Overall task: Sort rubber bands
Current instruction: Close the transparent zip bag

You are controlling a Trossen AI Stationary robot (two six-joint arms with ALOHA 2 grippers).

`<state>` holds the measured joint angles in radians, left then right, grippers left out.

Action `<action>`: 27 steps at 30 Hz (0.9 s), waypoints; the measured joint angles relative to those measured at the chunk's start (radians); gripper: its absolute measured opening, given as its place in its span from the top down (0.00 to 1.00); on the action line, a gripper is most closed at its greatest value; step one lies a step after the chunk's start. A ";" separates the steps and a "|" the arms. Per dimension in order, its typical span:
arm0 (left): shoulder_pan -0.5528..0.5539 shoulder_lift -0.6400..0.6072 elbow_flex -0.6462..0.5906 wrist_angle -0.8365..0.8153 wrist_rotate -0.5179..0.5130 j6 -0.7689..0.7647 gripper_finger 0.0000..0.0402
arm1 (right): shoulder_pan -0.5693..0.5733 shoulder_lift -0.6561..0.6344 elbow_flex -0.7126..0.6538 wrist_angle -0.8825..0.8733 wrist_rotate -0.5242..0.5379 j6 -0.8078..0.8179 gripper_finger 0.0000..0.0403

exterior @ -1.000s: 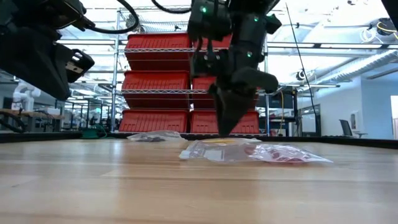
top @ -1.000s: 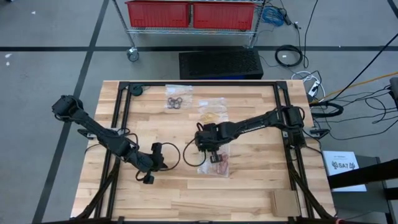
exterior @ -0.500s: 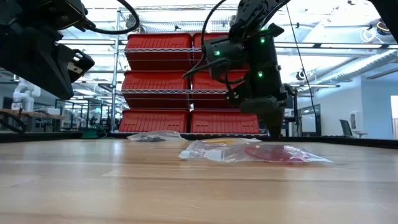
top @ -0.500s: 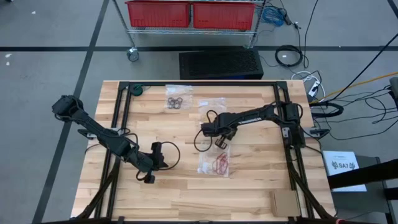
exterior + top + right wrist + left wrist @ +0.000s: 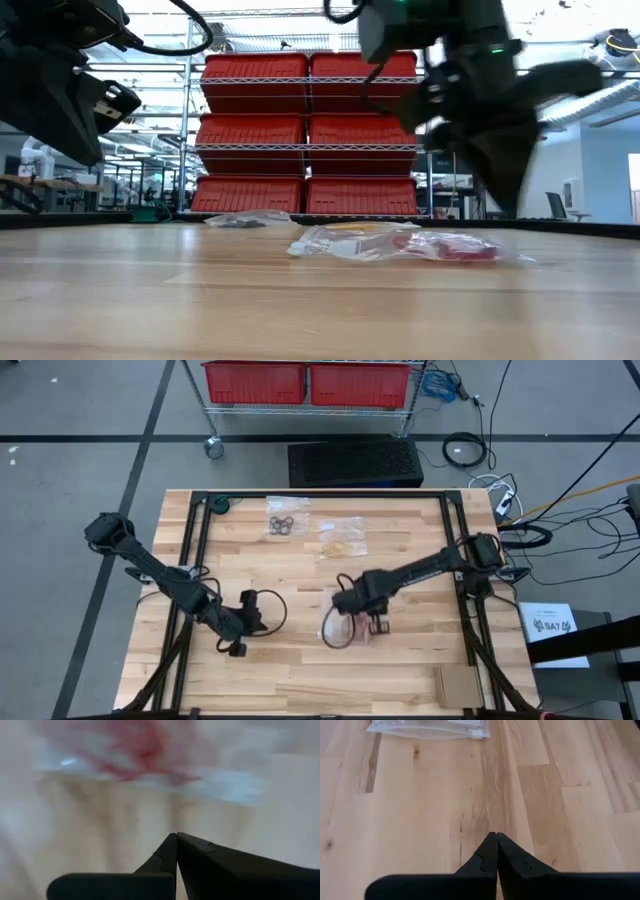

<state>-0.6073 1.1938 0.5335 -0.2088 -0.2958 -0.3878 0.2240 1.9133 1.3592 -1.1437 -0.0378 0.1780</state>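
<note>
Three clear flat bags lie on the wooden table. One with black rubber bands (image 5: 287, 520) sits at the far middle. One with tan bands (image 5: 341, 538) lies beside it. One with red bands (image 5: 352, 632) (image 5: 450, 245) lies in the middle, blurred in the right wrist view (image 5: 140, 750). My right gripper (image 5: 377, 626) (image 5: 508, 205) (image 5: 176, 836) is shut, points down and hangs just right of the red bag, above the wood. My left gripper (image 5: 238, 647) (image 5: 496, 836) is shut over bare wood at the near left, holding nothing.
Black frame rails (image 5: 196, 560) (image 5: 462, 590) run along the table's left, right and far sides. A brown card (image 5: 459, 682) lies at the near right corner. Cable loops hang off both wrists (image 5: 266, 610). A clear bag's edge (image 5: 427, 727) shows ahead of the left gripper.
My right gripper has swung from over the red bag toward the far edge and then to the table's right and near side. It has tipped from slanted to pointing straight down and has stayed shut. The bags lie where they were.
</note>
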 joint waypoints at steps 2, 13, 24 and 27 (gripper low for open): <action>-0.010 0.000 0.000 -0.001 -0.011 -0.008 0.99 | 0.041 0.000 -0.036 0.048 -0.061 0.022 1.00; -0.062 0.000 0.000 0.023 -0.055 -0.051 0.99 | 0.178 -0.006 -0.190 0.431 -0.032 0.243 1.00; -0.063 0.000 0.000 0.031 -0.103 -0.052 0.99 | 0.080 0.005 -0.129 0.865 0.085 0.289 1.00; -0.063 0.001 0.000 0.023 -0.136 -0.074 0.99 | 0.042 0.027 -0.104 1.032 0.077 0.290 1.00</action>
<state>-0.6703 1.1946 0.5333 -0.1858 -0.4322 -0.4616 0.2662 1.9408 1.2547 -0.1112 0.0390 0.4681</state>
